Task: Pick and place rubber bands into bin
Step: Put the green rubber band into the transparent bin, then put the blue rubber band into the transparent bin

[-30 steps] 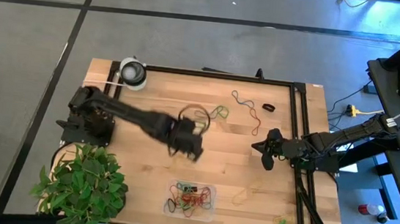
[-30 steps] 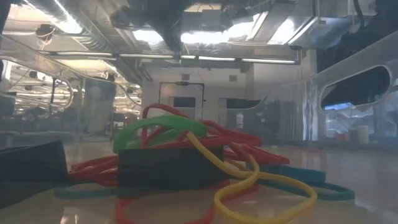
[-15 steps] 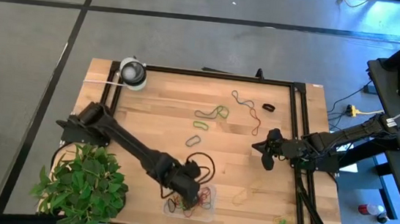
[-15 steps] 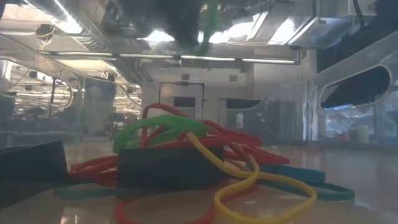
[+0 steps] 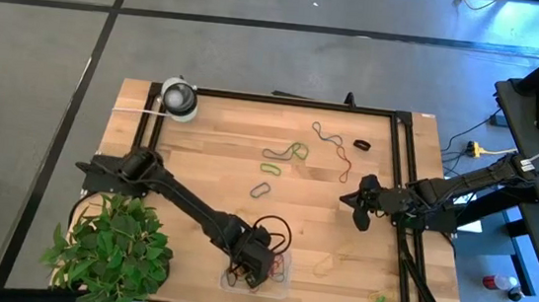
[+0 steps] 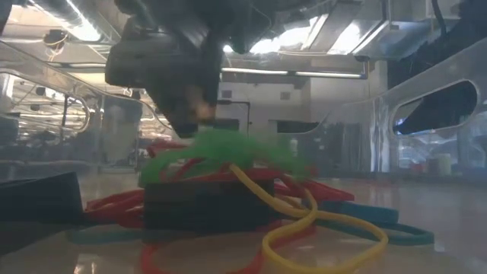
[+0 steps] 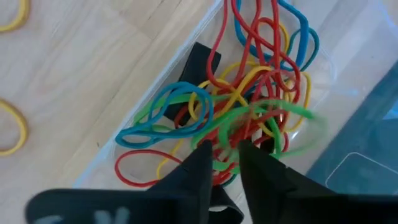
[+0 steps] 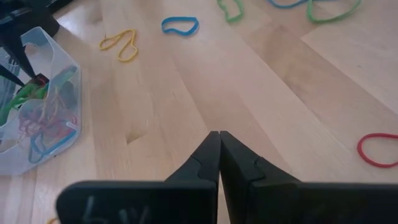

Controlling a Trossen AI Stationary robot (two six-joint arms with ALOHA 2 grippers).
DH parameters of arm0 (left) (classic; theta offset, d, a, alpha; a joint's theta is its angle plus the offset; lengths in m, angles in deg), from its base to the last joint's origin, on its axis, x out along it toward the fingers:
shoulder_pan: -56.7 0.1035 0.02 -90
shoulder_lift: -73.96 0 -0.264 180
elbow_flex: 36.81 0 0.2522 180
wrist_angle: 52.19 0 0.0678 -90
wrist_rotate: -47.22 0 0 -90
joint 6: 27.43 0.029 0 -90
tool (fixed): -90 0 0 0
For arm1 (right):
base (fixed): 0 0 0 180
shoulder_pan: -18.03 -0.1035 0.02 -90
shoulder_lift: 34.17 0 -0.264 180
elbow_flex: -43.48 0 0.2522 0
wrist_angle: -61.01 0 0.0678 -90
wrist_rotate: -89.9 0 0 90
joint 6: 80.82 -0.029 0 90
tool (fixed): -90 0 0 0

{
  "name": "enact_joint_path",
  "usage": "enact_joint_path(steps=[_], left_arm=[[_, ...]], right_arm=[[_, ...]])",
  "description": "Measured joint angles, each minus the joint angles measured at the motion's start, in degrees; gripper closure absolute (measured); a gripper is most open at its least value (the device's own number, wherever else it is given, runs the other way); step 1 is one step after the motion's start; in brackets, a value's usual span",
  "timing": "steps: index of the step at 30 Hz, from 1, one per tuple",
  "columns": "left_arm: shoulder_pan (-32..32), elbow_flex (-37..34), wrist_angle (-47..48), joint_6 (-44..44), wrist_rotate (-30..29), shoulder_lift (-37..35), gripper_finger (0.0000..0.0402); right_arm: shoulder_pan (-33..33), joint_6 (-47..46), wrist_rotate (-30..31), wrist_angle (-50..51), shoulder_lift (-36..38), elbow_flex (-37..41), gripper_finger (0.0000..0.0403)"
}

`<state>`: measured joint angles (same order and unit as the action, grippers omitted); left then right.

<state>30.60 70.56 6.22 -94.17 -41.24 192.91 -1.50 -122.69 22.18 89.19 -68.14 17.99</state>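
The clear bin (image 5: 282, 281) sits near the table's near edge and holds a tangle of red, green, yellow and blue rubber bands (image 7: 249, 93). My left gripper (image 5: 254, 264) hangs over the bin with its fingers (image 7: 225, 149) a little apart. A blurred green band (image 7: 280, 115) lies across the pile just beyond the fingertips; it also shows in the low view (image 6: 228, 146). Several loose bands (image 5: 284, 153) lie on the wood farther off. My right gripper (image 5: 359, 211) waits, shut, over the table's right side (image 8: 219, 134). My left gripper points down into the bin from above, its fingertips (image 7: 202, 152) just over the green band (image 7: 217, 134). Whether they touch that band I cannot tell.
A potted plant (image 5: 111, 250) stands at the near left corner and a round white-and-grey object (image 5: 179, 99) at the far left. Black frame rails (image 5: 398, 154) run along the table. Loose bands include a yellow one (image 5: 324, 265), a blue one (image 8: 180, 25) and a red one (image 8: 378, 150).
My left gripper has travelled from the table's middle toward the near edge, carrying a green band that hung below it, and has come down over the bin. The green band now lies blurred on the pile inside the bin.
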Motion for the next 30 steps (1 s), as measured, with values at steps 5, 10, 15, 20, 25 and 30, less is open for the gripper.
enact_joint_path(steps=[5,10,15,20,25,30], left_arm=[[0.41,0.00,0.40,0.02,0.14,-2.66,0.0287],[1.94,0.00,4.41,2.19,-0.28,-6.78,0.0271],[4.82,0.02,13.19,6.03,-0.56,-11.28,0.0286],[7.43,0.02,19.64,16.68,-2.72,-14.88,0.0363],[7.98,-1.93,23.97,27.93,-9.20,-17.98,0.0399],[9.80,-16.78,16.23,32.22,-8.37,-26.68,0.0400]], right_arm=[[0.00,0.08,-0.02,0.00,0.00,0.00,0.0391],[0.00,0.09,-0.03,-0.03,-0.01,0.00,0.0391],[0.00,0.07,-0.03,-1.54,0.00,0.00,0.0391],[0.00,0.18,0.05,-4.44,-0.02,0.00,0.0391],[0.02,3.24,0.12,-11.50,-0.04,0.00,0.0392],[0.22,4.04,2.33,-17.96,-0.67,-0.41,0.0399]])
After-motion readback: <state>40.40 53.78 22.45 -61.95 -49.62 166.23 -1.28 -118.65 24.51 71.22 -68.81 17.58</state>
